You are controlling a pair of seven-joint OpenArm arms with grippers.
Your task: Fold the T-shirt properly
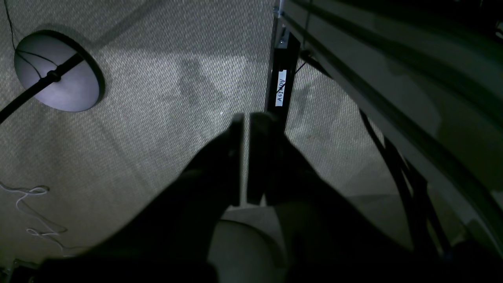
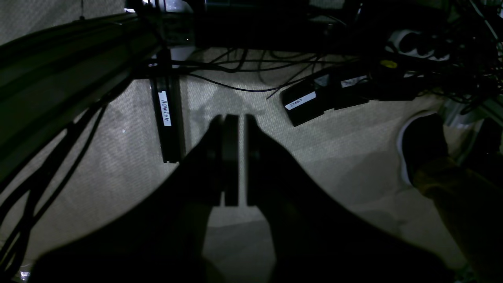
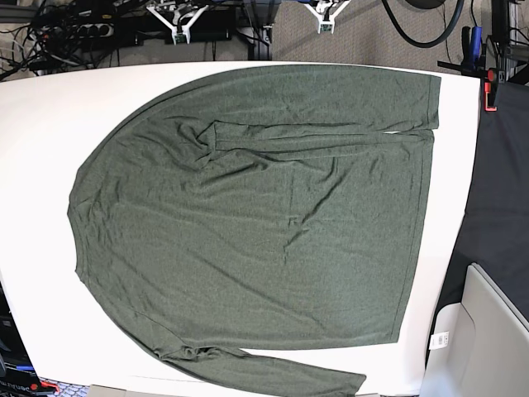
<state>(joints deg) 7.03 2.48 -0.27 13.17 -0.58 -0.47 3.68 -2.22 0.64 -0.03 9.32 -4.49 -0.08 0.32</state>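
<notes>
Item, T-shirt (image 3: 256, 231): dark olive-green, long-sleeved, lying spread flat across the white tabletop (image 3: 41, 124), collar end toward the base view's left, hem toward its right, one sleeve lying folded along the far edge and the other trailing along the near edge. Item, left gripper (image 1: 246, 157): hanging beside the table over grey carpet (image 1: 137, 118), fingers (image 1: 235, 165) pressing together, holding nothing. Item, right gripper (image 2: 235, 157): likewise hanging over carpet, fingers closed and empty.
</notes>
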